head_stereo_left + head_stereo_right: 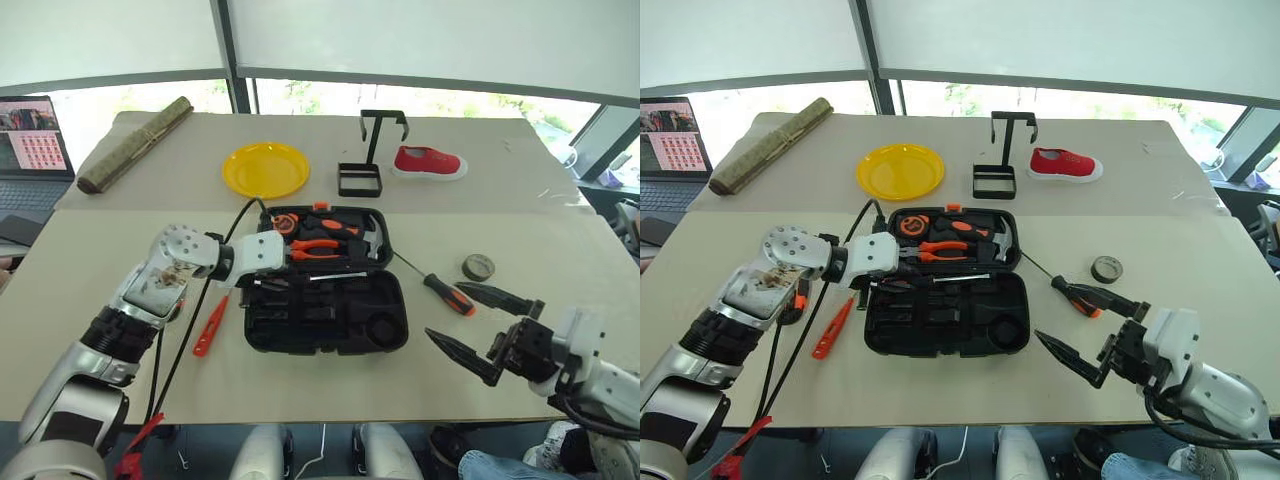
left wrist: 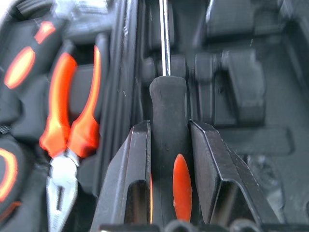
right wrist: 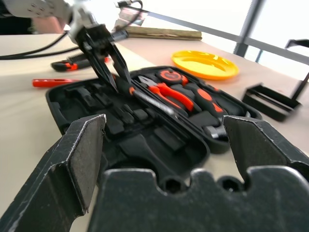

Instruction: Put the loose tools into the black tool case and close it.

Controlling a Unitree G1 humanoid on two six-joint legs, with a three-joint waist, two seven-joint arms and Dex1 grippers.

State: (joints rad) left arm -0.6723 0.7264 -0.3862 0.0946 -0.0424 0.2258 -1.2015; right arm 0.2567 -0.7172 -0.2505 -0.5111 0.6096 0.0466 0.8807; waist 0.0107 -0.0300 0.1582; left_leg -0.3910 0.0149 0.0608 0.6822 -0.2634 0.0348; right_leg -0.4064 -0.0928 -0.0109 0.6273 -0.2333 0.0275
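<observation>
The black tool case (image 1: 398, 318) lies open in the middle of the table, with orange-handled pliers (image 1: 322, 247) and a hammer in its far half. My left gripper (image 2: 169, 126) is shut on the black-and-orange handle of a screwdriver (image 2: 167, 99) and hangs over the case's left side, the steel shaft (image 1: 336, 276) lying along the hinge line. My right gripper (image 1: 447, 312) is open and holds nothing, to the right of the case. Just beyond it lie a second screwdriver (image 1: 450, 295) and the grey tape roll (image 1: 478, 267). The slim orange tester screwdriver (image 1: 210, 325) lies left of the case. The utility knife (image 3: 71, 65) lies under my left arm.
Behind the case are a yellow plate (image 1: 266, 170), a black wire stand (image 1: 370, 150) and a red shoe (image 1: 428, 162). A rolled mat (image 1: 135, 145) and a laptop (image 1: 30, 140) sit at the far left. Black cables (image 1: 195, 320) run along my left arm.
</observation>
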